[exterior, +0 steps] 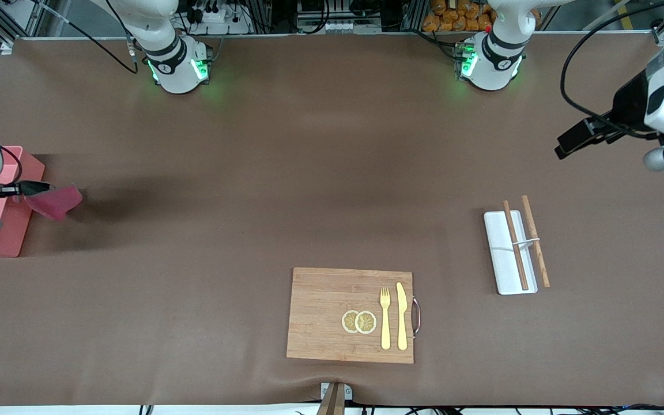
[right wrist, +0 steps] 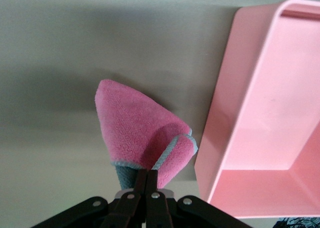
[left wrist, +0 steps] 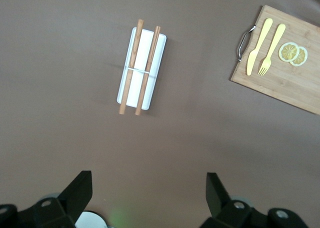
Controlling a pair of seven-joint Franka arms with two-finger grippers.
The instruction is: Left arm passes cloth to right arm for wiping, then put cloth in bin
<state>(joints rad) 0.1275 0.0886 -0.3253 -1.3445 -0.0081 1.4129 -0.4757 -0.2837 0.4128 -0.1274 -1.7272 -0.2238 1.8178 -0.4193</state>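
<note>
The right end effector (right wrist: 148, 180) is clamped tight on the cloth (right wrist: 138, 133), which hangs over the surface (exterior: 251, 173) just beside the bin (right wrist: 260, 113), while the left end effector (left wrist: 147, 190) moves with its fingers apart, high over bare surface near the tray (left wrist: 142, 70).

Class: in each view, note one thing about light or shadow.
Front view: green lights glow at both arm bases, and a soft shadow spreads beside the cloth. Left wrist view: even light on the white tray. Right wrist view: the bin shades the table beside it.
</note>
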